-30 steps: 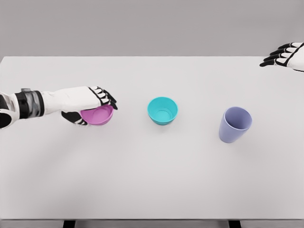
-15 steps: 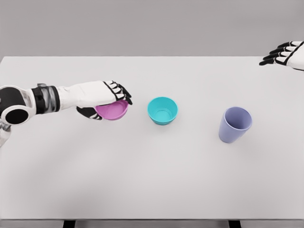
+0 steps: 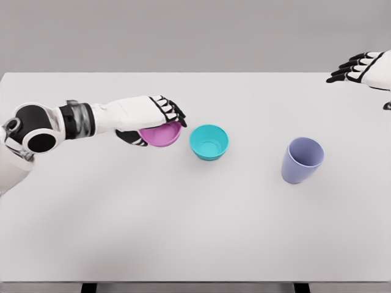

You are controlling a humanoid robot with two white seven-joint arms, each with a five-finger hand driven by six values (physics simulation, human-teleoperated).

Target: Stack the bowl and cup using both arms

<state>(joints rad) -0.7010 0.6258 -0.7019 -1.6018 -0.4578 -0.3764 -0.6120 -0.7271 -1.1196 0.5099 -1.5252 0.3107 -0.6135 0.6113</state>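
My left hand is shut on a pink bowl, held just above the table and a little left of the teal bowl. The teal bowl stands upright at the table's middle. A lavender cup stands upright to its right. My right hand hovers over the far right corner, fingers spread, holding nothing.
The white table fills the view, with its front edge at the bottom and its far edge against a grey wall. Two dark table legs show below the front edge.
My left hand has carried the pink bowl to the right and slightly up, closing most of the gap to the teal bowl. My right hand has shifted slightly left.
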